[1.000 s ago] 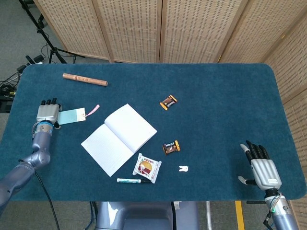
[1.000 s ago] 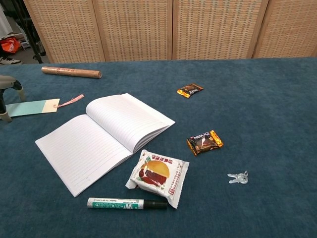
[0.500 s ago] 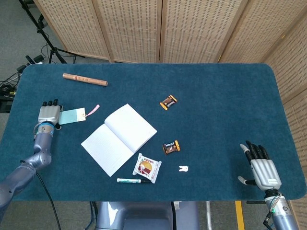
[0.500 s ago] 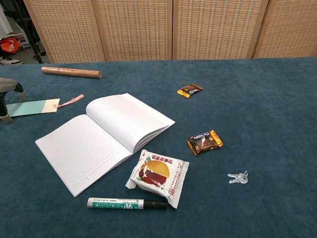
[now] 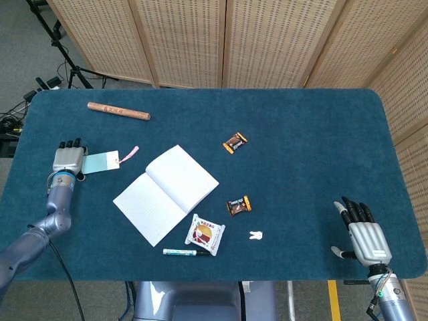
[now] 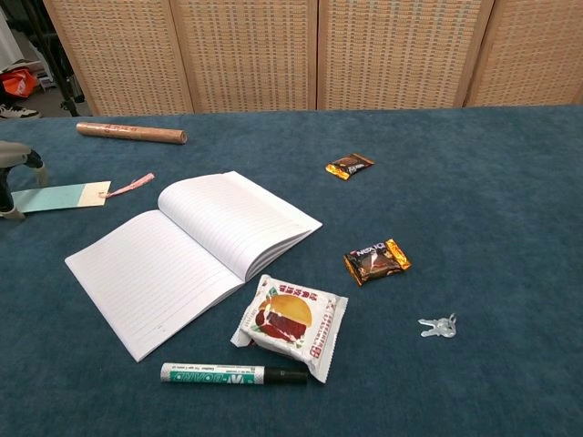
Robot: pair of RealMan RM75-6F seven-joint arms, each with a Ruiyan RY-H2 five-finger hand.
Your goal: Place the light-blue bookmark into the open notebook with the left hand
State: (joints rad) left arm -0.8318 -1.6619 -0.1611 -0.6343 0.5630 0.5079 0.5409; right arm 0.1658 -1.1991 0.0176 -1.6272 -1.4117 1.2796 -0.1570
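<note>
Head view: the light-blue bookmark (image 5: 100, 162) is seen lying flat on the teal tablecloth (image 5: 301, 134), its long axis running roughly left to right, a pink tassel (image 5: 131, 153) trailing from the end nearest the open notebook (image 5: 166, 192). The left hand (image 5: 68, 159) is placed at the bookmark's far end, touching or overlapping it; whether the card is actually pinched cannot be told. The notebook lies just beyond the tassel end, toward the table's middle. The right hand (image 5: 364, 237) is seen well apart at the opposite near corner, fingers spread, holding nothing.

Chest view: only an edge of the left hand (image 6: 16, 177) is shown at the frame's left border, fingers straddling the bookmark's (image 6: 59, 197) end. The bookmark is pointed lengthwise at the notebook (image 6: 187, 255).
</note>
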